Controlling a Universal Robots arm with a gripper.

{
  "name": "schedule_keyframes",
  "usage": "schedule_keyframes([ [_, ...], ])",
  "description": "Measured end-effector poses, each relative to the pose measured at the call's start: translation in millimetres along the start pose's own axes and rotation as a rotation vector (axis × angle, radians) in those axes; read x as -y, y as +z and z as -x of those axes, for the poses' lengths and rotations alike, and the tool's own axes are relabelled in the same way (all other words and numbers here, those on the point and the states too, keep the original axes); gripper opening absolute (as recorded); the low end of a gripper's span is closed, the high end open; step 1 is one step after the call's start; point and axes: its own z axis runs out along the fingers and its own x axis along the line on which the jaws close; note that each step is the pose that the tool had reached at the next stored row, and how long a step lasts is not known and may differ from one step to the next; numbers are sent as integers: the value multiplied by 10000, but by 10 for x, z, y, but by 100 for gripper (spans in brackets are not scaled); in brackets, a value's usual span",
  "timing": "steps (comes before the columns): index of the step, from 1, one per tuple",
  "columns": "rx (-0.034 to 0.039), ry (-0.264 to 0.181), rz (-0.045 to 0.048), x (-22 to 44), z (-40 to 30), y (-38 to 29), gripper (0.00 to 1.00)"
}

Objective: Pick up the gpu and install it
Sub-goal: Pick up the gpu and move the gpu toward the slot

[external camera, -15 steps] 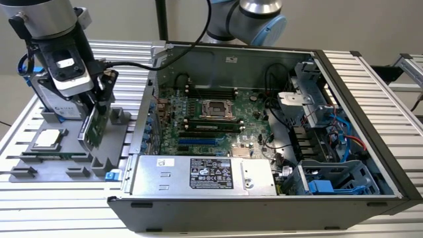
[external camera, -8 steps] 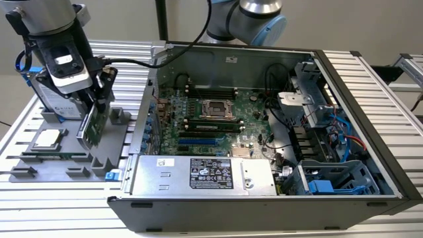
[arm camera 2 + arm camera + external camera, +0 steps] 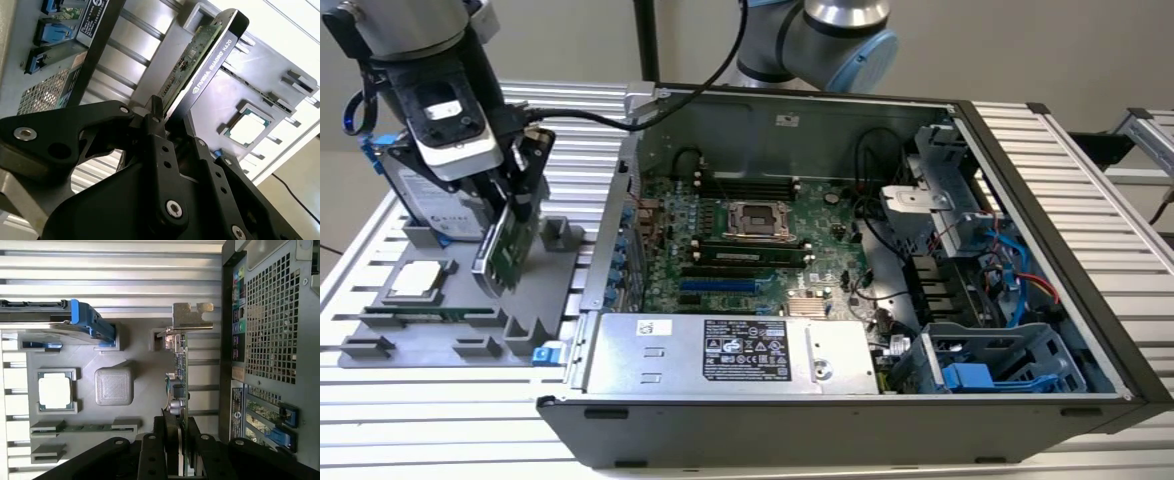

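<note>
Matt black gripper (image 3: 159,116) clasping the gpu (image 3: 200,60), its green board semi-glossy and its end bracket (image 3: 192,315) bare bright metal; in the exterior view, at nine o'clock of the dark painted sheet-metal case (image 3: 854,435), a matt grey, finely layered plastic tray (image 3: 520,310) on the ribbed, satin-finished metal table (image 3: 440,420).

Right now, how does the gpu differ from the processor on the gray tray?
The gpu stands on edge, clamped in the fingers; the processor lies flat in the tray, untouched. The gpu is a long green board with a silver bracket; the processor is a small silver-topped square. Both are outside the computer case.
</note>
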Motion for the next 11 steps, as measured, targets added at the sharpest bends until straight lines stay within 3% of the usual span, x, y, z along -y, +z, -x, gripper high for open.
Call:
schedule_keyframes([
  [11,6,1,15,-1,6,-100,0],
])
